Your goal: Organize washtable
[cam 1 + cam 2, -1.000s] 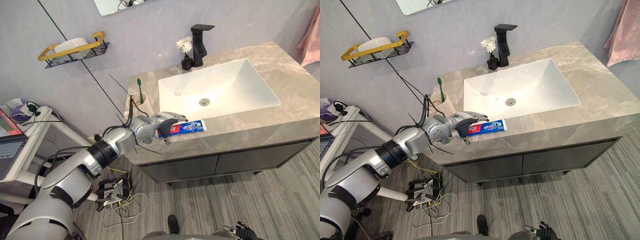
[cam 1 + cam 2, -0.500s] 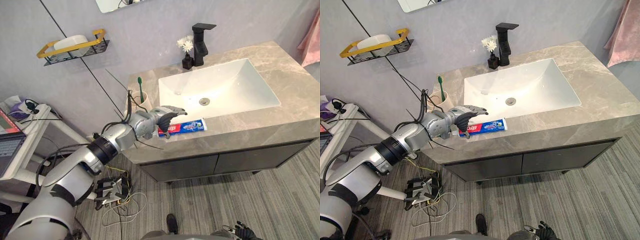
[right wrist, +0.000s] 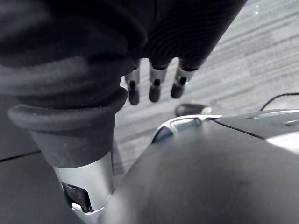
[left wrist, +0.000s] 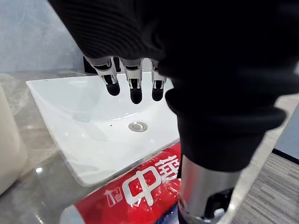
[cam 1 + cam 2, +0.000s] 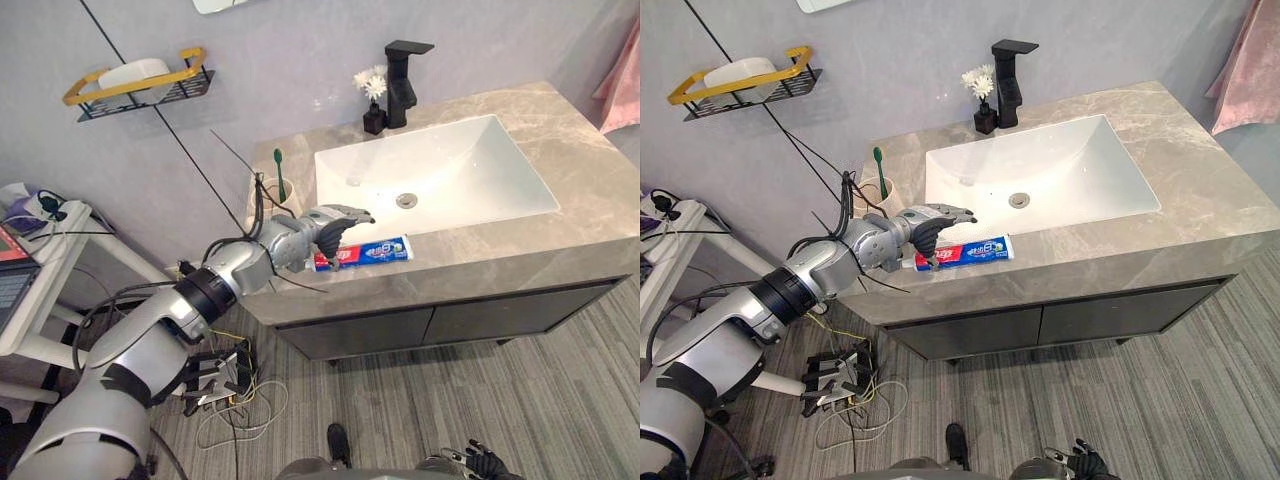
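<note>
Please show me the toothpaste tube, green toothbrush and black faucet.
toothpaste tube (image 5: 375, 250), left eye view, its middle
green toothbrush (image 5: 282, 180), left eye view, handle
black faucet (image 5: 400, 90), left eye view, upright body

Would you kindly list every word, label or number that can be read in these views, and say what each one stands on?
Toothpaste tube, left wrist view: large white characters on its red part, cut off by the left hand's thumb and the picture's edge; not readable in full.
Same tube, eye views: print too small to read.
Cup, faucet: no print that I can see.
</note>
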Motion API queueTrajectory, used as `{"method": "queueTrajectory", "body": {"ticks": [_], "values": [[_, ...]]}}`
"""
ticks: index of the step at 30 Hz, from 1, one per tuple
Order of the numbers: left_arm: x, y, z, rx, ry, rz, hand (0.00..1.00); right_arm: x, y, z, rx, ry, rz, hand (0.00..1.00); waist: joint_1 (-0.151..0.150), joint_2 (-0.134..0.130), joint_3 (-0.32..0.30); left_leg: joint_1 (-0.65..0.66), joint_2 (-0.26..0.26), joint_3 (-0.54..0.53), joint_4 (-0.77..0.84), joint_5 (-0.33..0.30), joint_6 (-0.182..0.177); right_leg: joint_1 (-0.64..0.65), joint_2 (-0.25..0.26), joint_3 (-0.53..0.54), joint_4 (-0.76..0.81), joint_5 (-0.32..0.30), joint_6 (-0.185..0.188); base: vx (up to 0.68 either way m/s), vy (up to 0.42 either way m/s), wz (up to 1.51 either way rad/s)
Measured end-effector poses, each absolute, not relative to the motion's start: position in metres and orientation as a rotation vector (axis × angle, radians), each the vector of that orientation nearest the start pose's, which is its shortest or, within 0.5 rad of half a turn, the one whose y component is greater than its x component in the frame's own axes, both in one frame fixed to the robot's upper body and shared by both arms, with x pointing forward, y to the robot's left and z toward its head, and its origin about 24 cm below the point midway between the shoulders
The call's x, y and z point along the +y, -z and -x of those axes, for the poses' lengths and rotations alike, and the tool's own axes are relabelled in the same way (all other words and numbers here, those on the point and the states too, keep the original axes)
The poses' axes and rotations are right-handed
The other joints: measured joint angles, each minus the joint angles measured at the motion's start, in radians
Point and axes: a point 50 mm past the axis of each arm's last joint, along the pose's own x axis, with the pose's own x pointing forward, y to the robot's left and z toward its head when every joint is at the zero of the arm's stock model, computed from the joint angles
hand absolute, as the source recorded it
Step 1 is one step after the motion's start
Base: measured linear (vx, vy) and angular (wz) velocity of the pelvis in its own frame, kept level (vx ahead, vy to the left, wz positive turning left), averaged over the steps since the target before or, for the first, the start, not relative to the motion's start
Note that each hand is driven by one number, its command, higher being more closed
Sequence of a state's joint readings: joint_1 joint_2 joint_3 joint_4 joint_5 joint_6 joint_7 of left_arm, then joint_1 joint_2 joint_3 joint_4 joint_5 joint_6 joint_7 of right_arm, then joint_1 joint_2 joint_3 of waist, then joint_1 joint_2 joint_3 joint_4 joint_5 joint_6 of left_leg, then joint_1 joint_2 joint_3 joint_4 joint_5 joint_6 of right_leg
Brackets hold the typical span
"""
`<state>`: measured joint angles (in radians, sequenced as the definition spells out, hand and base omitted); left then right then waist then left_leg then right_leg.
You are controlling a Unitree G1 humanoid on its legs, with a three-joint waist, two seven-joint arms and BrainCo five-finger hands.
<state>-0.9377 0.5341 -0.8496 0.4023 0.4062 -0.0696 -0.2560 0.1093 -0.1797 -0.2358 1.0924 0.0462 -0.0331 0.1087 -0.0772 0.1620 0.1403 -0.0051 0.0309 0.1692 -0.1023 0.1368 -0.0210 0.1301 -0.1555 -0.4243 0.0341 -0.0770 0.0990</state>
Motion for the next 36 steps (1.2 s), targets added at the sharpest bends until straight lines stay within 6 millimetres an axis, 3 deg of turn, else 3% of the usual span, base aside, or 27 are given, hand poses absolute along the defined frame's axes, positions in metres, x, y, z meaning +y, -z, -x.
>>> {"method": "queueTrajectory", "body": {"ticks": [19, 20, 36], "values": [[0.069, -0.127, -0.349, -0.300, 0.799, -1.426, 0.00, -0.244, 0.156, -0.076, 1.109, 0.262, -0.059, 0.00, -0.018, 0.000, 0.001, -0.018, 0.004, 0.028, 0.000, 0.000, 0.000, -0.032, 0.001, 0.027, -0.002, 0.006, -0.002, 0.00, 0.001, -0.03], [0.069, -0.127, -0.349, -0.300, 0.798, -1.429, 1.00, -0.244, 0.156, -0.076, 1.109, 0.262, -0.059, 0.00, -0.018, 0.001, 0.002, -0.018, 0.004, 0.028, 0.000, 0.000, 0.000, -0.032, 0.001, 0.029, -0.002, 0.007, -0.002, 0.00, 0.000, 0.00], [0.074, -0.144, -0.355, -0.352, 0.696, -1.399, 1.00, -0.244, 0.153, -0.084, 1.076, 0.247, -0.040, 0.00, -0.021, 0.000, 0.048, 0.005, 0.006, 0.028, 0.000, -0.014, -0.018, 0.017, 0.016, 0.014, -0.079, 0.031, -0.003, 0.02, -0.014, -0.01]]}}
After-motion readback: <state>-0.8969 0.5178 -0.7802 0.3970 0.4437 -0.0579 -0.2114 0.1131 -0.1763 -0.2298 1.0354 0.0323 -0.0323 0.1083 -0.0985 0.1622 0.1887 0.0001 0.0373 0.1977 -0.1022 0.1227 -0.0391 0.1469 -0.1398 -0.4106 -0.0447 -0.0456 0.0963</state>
